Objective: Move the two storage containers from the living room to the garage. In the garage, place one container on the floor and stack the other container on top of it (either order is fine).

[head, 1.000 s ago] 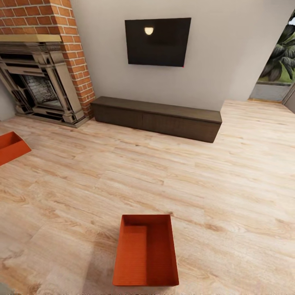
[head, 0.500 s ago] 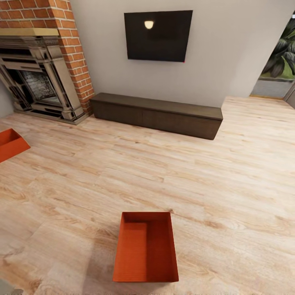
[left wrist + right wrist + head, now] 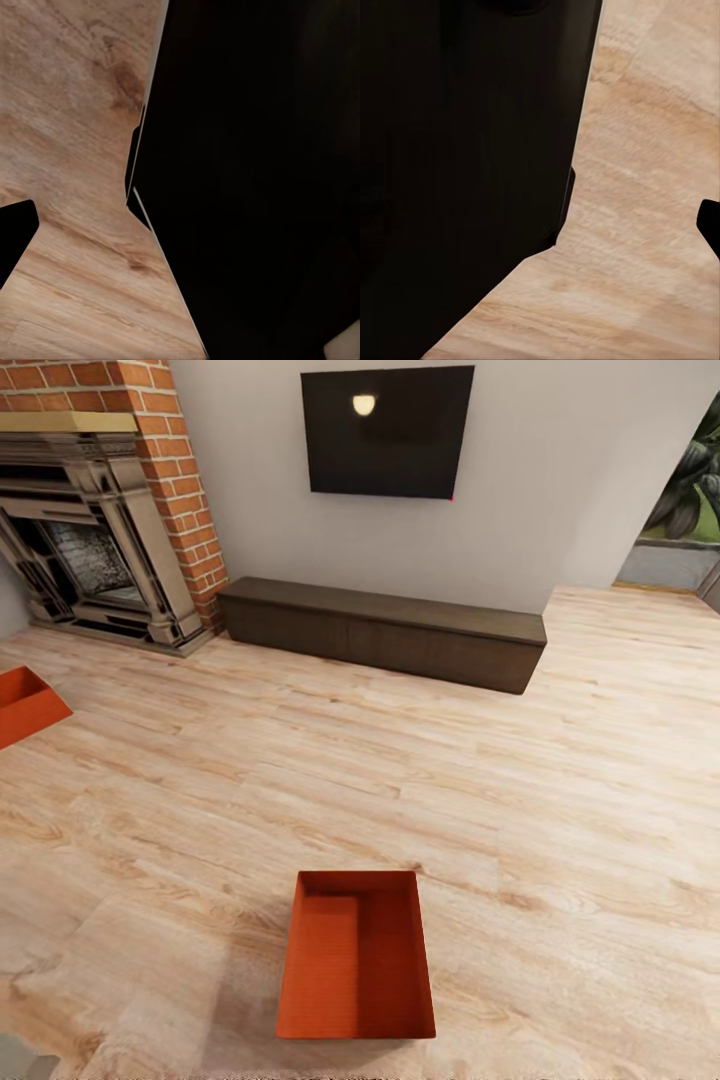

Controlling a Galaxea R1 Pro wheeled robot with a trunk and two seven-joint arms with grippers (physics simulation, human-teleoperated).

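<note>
Fingers first: on neither wrist can I tell whether mine are apart or together, since dark bodywork blocks both wrist views above the plank floor (image 3: 67,97).

Just ahead of me sits the nearer box (image 3: 357,957), open top up, empty. The second box (image 3: 24,703) lies well apart from it, off toward the fireplace (image 3: 95,550). Beyond the nearer box runs the low cabinet (image 3: 385,632), with the television (image 3: 388,432) above.

My arms seem tucked low beside my trunk. Reaching blind, I could shove the smooth-walled box instead of gripping it.
</note>
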